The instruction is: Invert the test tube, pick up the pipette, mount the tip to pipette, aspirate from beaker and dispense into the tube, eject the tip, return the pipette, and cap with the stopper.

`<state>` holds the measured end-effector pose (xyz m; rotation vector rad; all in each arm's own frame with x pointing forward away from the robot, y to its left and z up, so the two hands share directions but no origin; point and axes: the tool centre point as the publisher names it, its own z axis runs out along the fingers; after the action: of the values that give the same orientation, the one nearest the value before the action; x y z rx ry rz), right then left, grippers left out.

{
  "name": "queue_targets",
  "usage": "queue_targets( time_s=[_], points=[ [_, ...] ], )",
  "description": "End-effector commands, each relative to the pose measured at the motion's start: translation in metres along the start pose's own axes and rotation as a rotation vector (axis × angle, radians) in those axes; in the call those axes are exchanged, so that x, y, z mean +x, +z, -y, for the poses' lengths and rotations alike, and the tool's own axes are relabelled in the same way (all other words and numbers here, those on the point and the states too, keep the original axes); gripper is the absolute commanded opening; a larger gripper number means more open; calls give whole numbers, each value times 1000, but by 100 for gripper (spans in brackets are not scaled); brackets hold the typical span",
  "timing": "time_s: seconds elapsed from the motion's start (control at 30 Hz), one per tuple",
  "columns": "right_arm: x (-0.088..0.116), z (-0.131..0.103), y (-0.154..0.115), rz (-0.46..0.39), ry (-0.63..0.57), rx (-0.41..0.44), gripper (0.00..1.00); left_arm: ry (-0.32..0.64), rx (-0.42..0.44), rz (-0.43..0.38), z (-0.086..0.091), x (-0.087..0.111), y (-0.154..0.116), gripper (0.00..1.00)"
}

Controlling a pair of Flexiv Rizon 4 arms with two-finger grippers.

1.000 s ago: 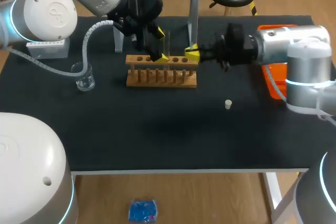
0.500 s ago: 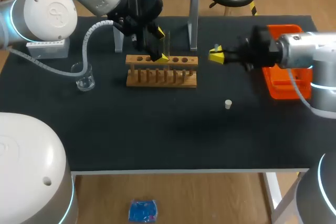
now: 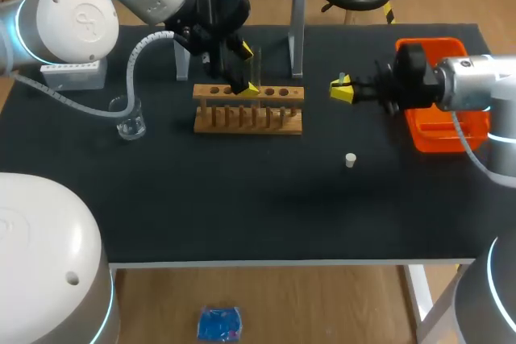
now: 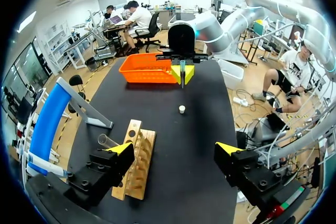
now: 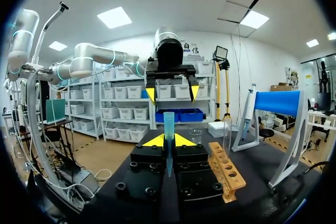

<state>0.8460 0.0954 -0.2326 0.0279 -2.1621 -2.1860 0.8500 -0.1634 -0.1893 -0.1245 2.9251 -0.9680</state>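
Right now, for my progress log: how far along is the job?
Early. Done: the test tube stands in the rack, beside the open left gripper. In hand: the right gripper is shut on a pipette tip. Left: the pipette hangs on its stand, the stopper lies on the table, tube uncapped.

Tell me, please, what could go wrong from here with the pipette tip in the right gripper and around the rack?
1. The right gripper pinches the blue pipette tip around its middle; mounting it may let it slip.
2. The open left gripper hangs by the wooden rack, one finger beside a standing tube; a sideways move could knock it.
3. The stopper lies loose on the table; a low sweep might roll it.
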Motion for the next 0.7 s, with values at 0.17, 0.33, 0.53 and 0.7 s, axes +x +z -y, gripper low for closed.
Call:
queue_targets(
  time_s=[0.17, 0.33, 0.53, 0.7],
  points=[
    [5, 0, -3, -1, 0, 13, 0, -1, -5, -2, 0, 0, -1, 100],
    [5, 0, -3, -1, 0, 13, 0, -1, -5, -2, 0, 0, -1, 100],
    [5, 0, -3, -1, 0, 13, 0, -1, -5, -2, 0, 0, -1, 100],
    [5, 0, -3, -1, 0, 13, 0, -1, -5, -2, 0, 0, -1, 100]
  ],
)
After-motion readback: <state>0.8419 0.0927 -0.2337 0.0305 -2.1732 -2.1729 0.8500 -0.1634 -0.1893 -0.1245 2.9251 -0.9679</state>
